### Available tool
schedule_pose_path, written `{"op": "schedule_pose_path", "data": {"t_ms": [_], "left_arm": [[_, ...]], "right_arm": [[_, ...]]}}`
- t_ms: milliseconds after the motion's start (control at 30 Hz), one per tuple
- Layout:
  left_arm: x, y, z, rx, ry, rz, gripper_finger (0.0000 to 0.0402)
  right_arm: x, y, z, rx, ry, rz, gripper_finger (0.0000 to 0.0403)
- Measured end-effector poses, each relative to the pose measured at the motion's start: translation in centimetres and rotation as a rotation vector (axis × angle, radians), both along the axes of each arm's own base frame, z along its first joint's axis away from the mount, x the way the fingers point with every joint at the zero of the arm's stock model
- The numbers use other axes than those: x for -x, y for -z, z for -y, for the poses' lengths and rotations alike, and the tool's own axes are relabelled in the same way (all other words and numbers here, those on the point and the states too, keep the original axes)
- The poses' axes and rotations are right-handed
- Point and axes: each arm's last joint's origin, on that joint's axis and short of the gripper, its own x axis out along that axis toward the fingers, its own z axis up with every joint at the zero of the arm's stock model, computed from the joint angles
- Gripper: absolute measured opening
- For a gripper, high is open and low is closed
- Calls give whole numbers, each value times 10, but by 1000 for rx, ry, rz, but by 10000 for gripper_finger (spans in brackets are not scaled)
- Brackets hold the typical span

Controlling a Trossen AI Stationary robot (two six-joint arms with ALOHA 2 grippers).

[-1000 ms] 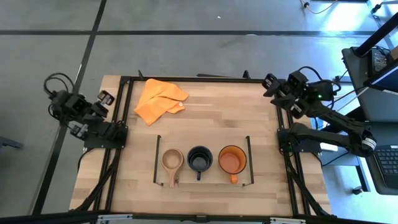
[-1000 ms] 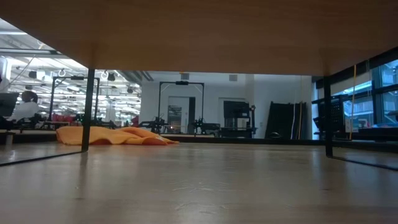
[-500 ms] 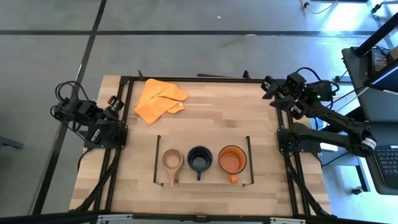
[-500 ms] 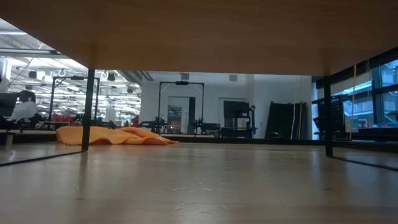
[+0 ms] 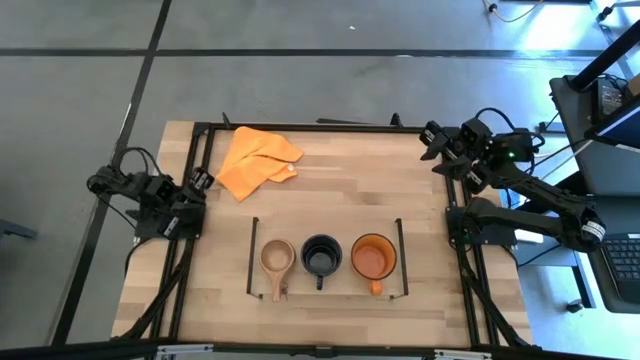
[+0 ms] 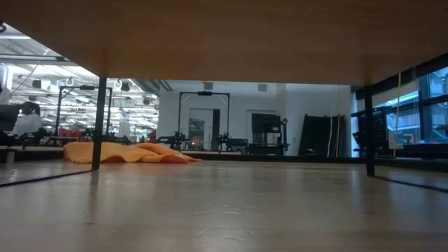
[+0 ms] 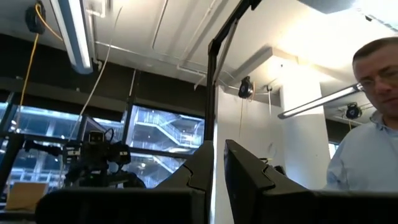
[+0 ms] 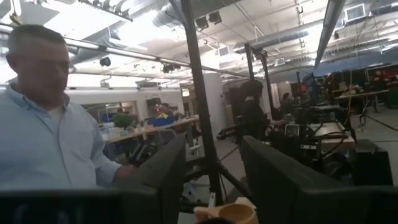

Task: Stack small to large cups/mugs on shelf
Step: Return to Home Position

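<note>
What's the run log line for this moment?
shelf: wooden cup, black mug, orange mug in a row | left gripper: table's left edge | right gripper: table's right edge, open | cloth: off shelf

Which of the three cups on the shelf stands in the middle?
The black mug, between the smaller wooden cup and the larger orange mug.

We hold our left arm [image 5: 140, 190] folded low over its base at our left, the left gripper [image 5: 199, 181] tilted upward, its fingers [image 7: 249, 177] drawn almost together. Our right arm [image 5: 540, 195] bends back at our right, the right gripper [image 5: 430, 138] angled upward, fingers [image 8: 280, 180] spread apart.
</note>
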Motion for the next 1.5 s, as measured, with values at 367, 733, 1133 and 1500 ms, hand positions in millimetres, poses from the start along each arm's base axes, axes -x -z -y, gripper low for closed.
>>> {"op": "schedule_pose_path", "data": {"t_ms": [367,733,1133,1500], "left_arm": [[-3,12,-1,1,-115,14,32],[-11,22,-4,101,-244,-156,32],[-9,19,-8,164,-339,-150,32],[-12,23,-8,217,-313,-196,32]], "right_arm": [[2,6,7,38,-25,-94,161],[19,8,32,-64,160,-148,161],[25,19,-14,-53,39,-46,161],[57,78,-40,-155,162,127,161]]}}
